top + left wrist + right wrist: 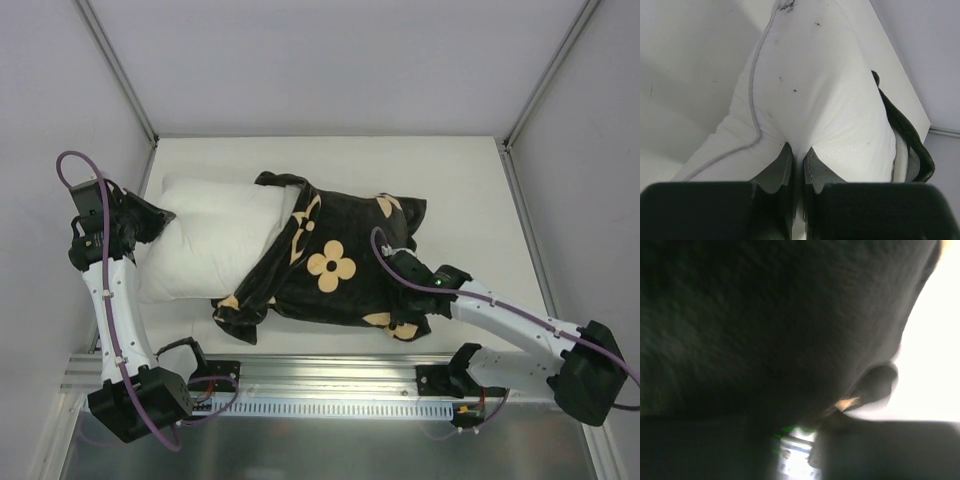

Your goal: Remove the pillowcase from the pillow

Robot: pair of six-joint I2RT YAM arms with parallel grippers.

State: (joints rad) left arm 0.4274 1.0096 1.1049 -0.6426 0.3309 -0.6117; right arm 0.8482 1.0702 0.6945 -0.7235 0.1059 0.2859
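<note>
**Room on the right, squeeze on the left**

Bare table (470, 190) lies open right of the pillowcase (330, 265) and along the back wall (330, 60). On the left, the pillow (215, 240) crowds the side wall (60, 80), and the left gripper (797, 152) fills that gap. Near edge: only a thin strip.

The left gripper (797, 152) is pinching a fold of the pillow (820, 90), its two dark fingers (777, 170) pressing nearly together with white fabric bunching between them. The pillow is filling the middle of the view, a piped seam (754, 100) curving down its left side. The black pillowcase (905, 135) is peeking out along its right flank.
</note>
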